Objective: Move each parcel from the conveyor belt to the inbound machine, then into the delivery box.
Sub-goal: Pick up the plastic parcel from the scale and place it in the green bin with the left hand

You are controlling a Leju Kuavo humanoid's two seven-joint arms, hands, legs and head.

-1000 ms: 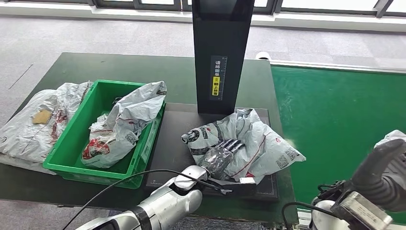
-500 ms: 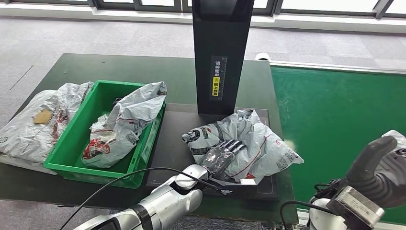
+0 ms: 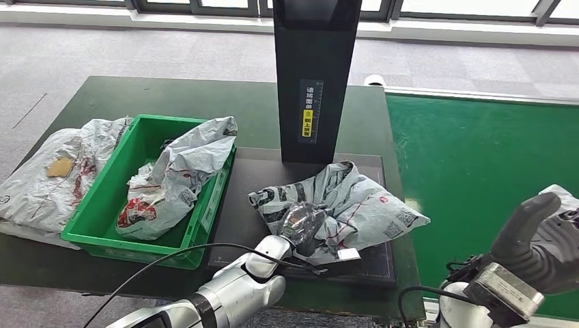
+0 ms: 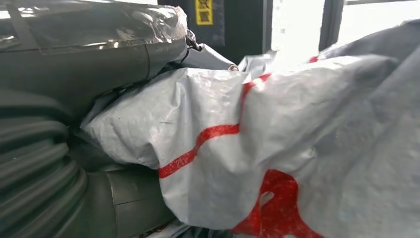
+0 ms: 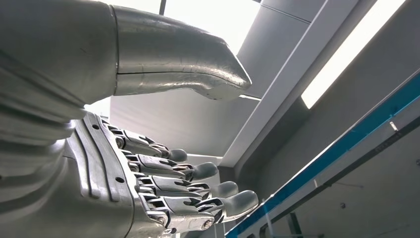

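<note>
- Parcel in grey crumpled plastic with red print lies on the dark platform of the inbound machine, and your left hand has its fingers closed into the bag's near folds, grasping it.
- Up close from the left wrist, you see the thick grey thumb pressed over the top of the bag and the film bunched against the palm.
- Your parcel's right corner reaches the platform's right edge, just beside the green conveyor belt; its far edge sits near the foot of the black scanner column.
- To the left you have a bare strip of platform between the parcel and the green delivery box.
- That box already holds one bagged parcel, which leans over the box's right rim.
- Another grey bag lies on the dark table, touching the box's left wall.
- Your right hand is raised low on the right, over the belt's near edge, fingers spread loose and holding nothing.
- A white bag corner peeks out just behind it.
</note>
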